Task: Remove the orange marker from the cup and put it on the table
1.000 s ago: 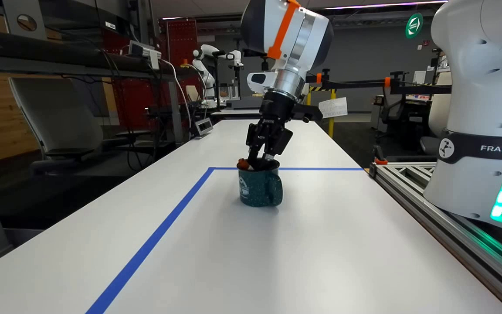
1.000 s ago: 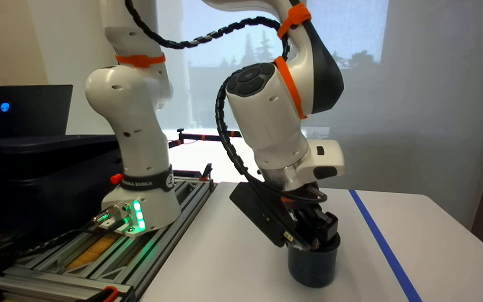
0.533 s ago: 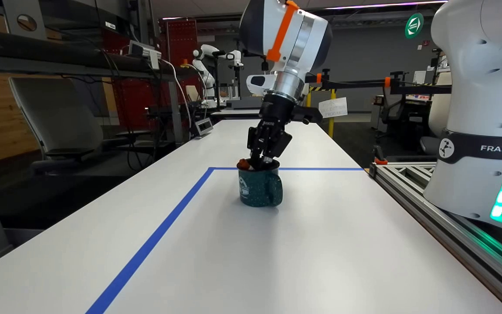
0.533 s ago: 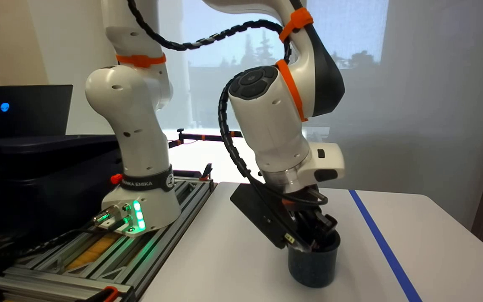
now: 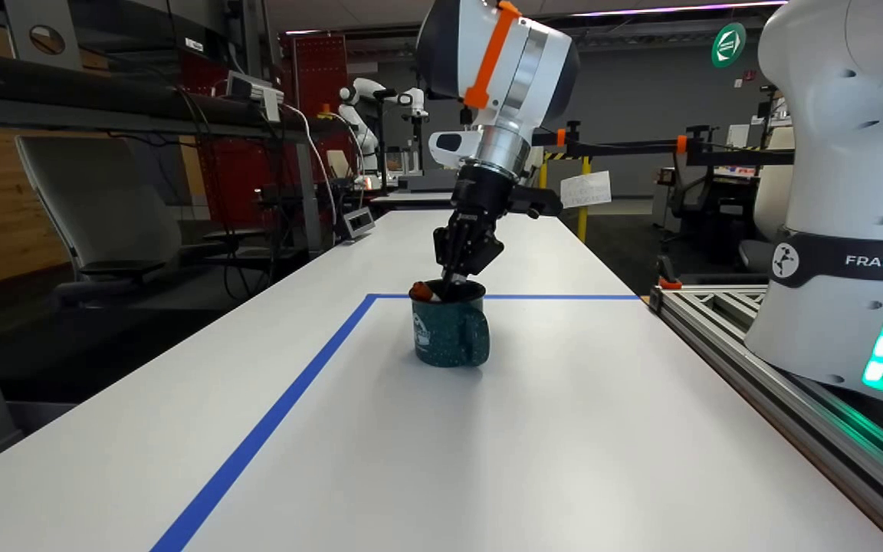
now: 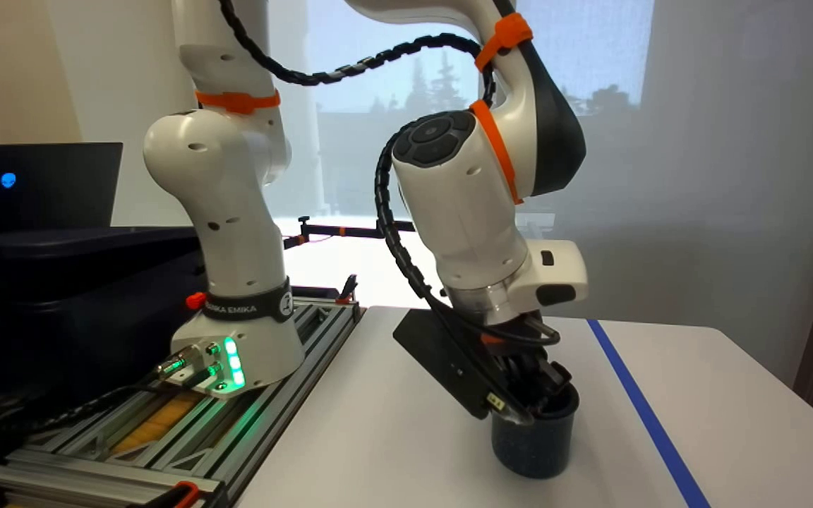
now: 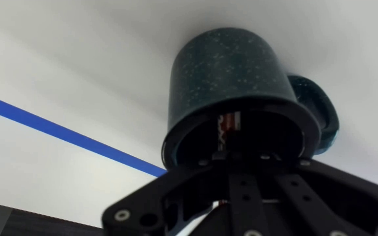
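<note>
Gripper: slanting down, tips inside the mouth of a speckled dark-teal mug. With tips lost in the dark interior in wrist view and hidden below the rim line in both exterior views, cannot tell whether closed on nothing or pinching the marker.

Orange marker: in the mug, orange end leaning at the rim just beside the gripper. In wrist view, an orange-and-white strip inside the mug, close to where the gripper enters; probably the lower part of the same marker.

Mug: upright or very nearly so, on the white tabletop, inside a corner of blue tape lines. Cannot resolve any contact between gripper and mug wall.

Progress, as judged:
- Done: approach and entry into the mug.
- In doubt: grasp. Perhaps under way, perhaps made; not confirmed by any view.
- Left: drawing the marker out over the rim, carrying clear of the mug, lowering onto the tabletop, letting go, backing off.
- Estimate: under halfway.

Watch for: dragging or tipping of the mug on a sideways pull. Would favour a straight lift. Also possible: a slip of the marker back inside on a weak pinch.
</note>
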`<state>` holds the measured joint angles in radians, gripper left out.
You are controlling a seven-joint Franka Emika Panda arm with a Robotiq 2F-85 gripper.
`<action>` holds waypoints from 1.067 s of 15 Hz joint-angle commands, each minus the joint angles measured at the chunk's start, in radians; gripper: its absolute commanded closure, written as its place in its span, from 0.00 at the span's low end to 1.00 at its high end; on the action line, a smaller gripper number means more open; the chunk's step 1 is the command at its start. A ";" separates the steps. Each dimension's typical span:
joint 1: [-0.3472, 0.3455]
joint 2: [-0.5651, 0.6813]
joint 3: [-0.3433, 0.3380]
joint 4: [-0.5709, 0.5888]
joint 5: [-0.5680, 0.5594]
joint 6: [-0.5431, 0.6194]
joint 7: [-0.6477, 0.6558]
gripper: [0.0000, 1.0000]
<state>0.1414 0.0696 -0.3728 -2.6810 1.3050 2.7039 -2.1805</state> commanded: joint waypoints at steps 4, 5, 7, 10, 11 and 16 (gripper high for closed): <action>0.009 -0.021 0.000 -0.009 -0.106 0.028 0.123 0.73; 0.008 -0.020 0.001 -0.009 -0.111 0.028 0.128 0.68; 0.007 -0.020 0.002 -0.006 -0.109 0.021 0.128 0.53; 0.008 -0.017 0.008 0.001 -0.092 0.007 0.120 0.31; 0.009 -0.015 0.011 0.004 -0.089 0.006 0.120 0.22; 0.010 0.003 0.030 0.014 -0.067 0.000 0.104 0.12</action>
<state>0.1449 0.0726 -0.3512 -2.6715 1.2186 2.7074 -2.0784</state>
